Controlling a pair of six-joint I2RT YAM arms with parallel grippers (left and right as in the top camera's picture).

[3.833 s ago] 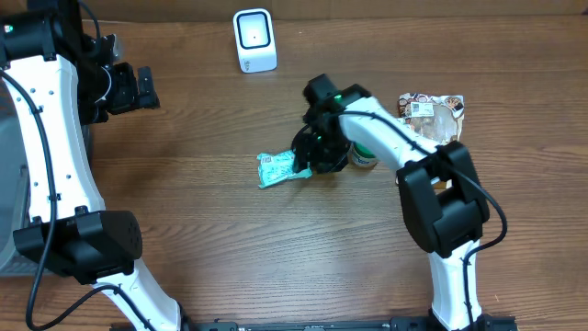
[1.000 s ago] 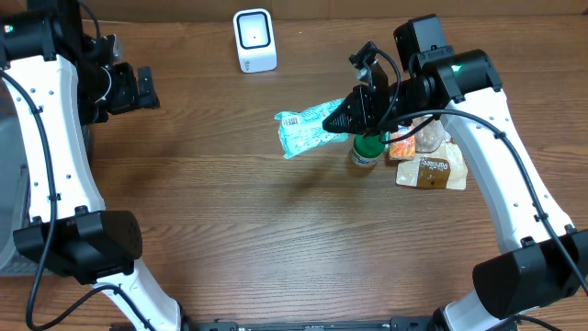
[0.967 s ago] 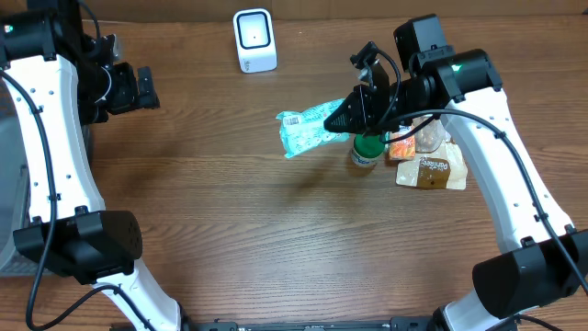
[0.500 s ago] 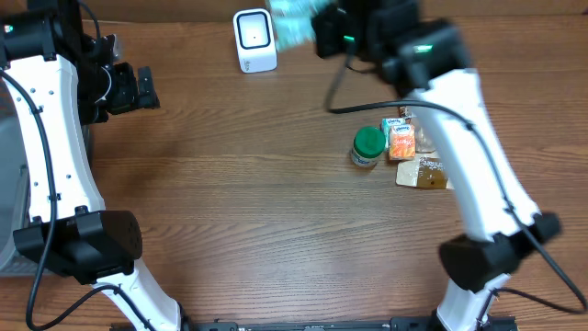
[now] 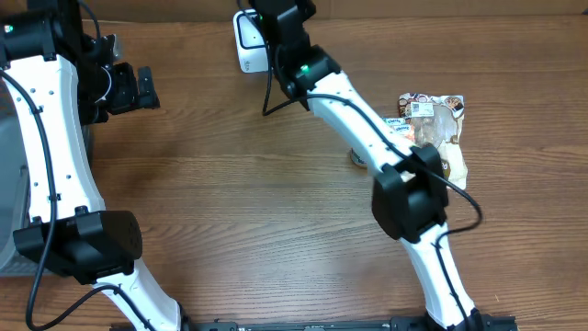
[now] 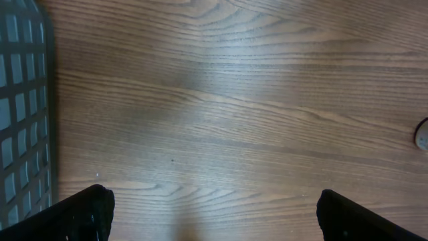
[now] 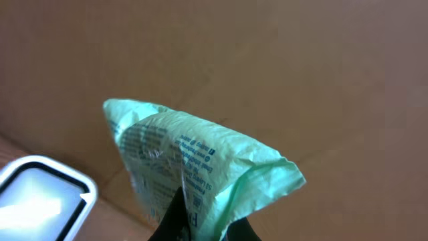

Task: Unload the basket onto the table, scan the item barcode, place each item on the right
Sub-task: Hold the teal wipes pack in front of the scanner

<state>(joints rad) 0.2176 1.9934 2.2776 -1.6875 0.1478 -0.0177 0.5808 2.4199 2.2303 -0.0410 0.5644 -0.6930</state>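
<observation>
Your right gripper (image 7: 200, 226) is clenched tight on the green packet (image 7: 194, 161). Its dark fingertips pinch the lower edge of the packet, so the rest stands up above them in the wrist view. The packet is thin, pale mint film, crumpled and folded into a rough wedge with a crimped seam along its right edge. Fine dark print runs across the face (too small to tell whether a barcode is among it). It hangs in the air in front of a plain brown cardboard wall (image 7: 321, 73), above and to the right of the scanner (image 7: 40, 197). The scanner is a white, round-cornered block with a glossy pale window set in a thin dark frame. From overhead you see the right arm stretched to the far edge of the table (image 5: 230, 202), with its wrist over the scanner's right side and the packet beyond the top edge of that camera's picture. The table is dark brown wood with long, wavy grain. A crinkly printed snack bag (image 5: 434, 112) lies flat near the arm's elbow. Your left gripper (image 6: 210, 217) is spread wide and grasps nothing, its two black fingertips poised over bare wood. The grey grid wall of a basket (image 6: 20, 100) runs along the left edge of that view.
</observation>
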